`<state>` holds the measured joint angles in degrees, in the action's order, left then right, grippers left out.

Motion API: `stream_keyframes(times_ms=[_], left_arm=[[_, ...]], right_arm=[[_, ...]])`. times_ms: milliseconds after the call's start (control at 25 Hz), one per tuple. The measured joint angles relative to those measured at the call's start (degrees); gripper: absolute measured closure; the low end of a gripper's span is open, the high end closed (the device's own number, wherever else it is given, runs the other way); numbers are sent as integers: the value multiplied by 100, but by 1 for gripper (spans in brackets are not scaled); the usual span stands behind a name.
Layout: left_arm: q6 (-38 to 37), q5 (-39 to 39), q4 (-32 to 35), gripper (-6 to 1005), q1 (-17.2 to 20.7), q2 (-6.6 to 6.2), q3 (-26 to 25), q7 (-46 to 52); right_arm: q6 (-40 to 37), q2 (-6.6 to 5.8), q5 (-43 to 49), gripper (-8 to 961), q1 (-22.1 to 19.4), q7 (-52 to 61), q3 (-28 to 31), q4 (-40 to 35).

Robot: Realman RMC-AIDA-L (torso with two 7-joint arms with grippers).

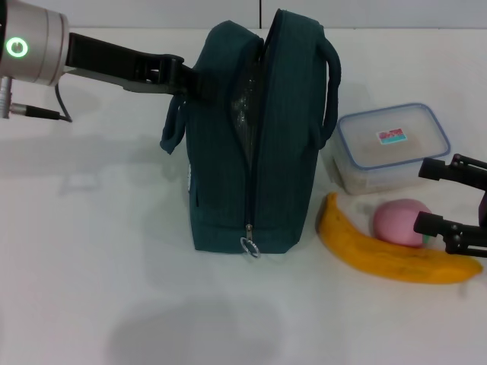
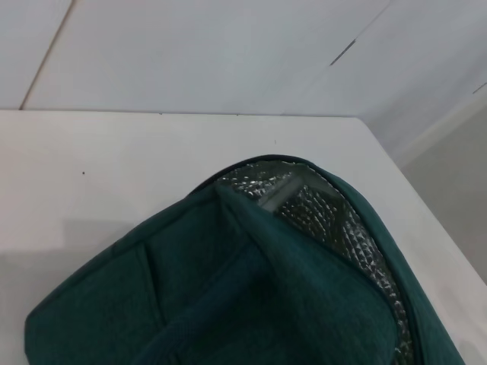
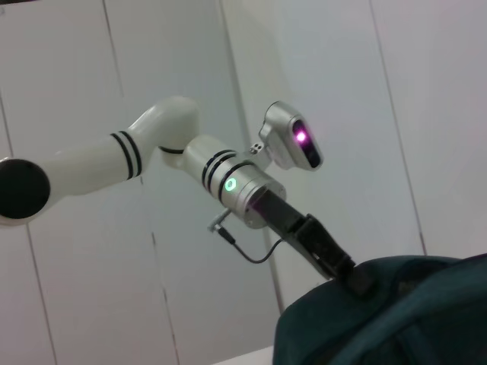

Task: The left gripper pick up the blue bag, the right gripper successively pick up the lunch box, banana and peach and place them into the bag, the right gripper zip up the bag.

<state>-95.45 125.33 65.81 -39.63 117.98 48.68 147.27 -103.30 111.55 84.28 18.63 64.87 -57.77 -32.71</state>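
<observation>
left gripper (image 1: 199, 82) gripping bag (image 1: 251, 152) rim, unzipped

The left arm (image 3: 114, 156) is glossy white with paired black rings, ending in a silver wrist cuff (image 1: 34, 46) bearing a glowing green ring light. A thin black cable (image 3: 247, 247) loops from it. Both grippers are matte black; the right gripper (image 1: 456, 201) shows slim black fingers (image 1: 437, 169).

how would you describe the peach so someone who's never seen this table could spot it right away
Start at the tall blue bag standing in the middle of the white table, then look to the robot's right, where a clear lunch box sits behind a long yellow banana. The peach rests between those two, just in front of the right end effector. It is the only small, round, pink thing there.
</observation>
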Motion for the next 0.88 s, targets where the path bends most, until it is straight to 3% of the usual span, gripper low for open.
stream_keyframes(times_ms=[160,440,600,880], left_arm=[[0,0,0,931,13,-2,-14,1],[1,-41,-136,930,44,8,-37,-7],[21,-49,-232,931,49,2,-42,-35],[68,-63,-249,931,52,10,-43,-51]], right_arm=[[8,14,-1,218,7,-1,49,63],[15,131,-47,224,9,-2,296,184],[26,237,-51,228,4,-1,1023,498],[263,319,-65,234,77,14,2884,1664]])
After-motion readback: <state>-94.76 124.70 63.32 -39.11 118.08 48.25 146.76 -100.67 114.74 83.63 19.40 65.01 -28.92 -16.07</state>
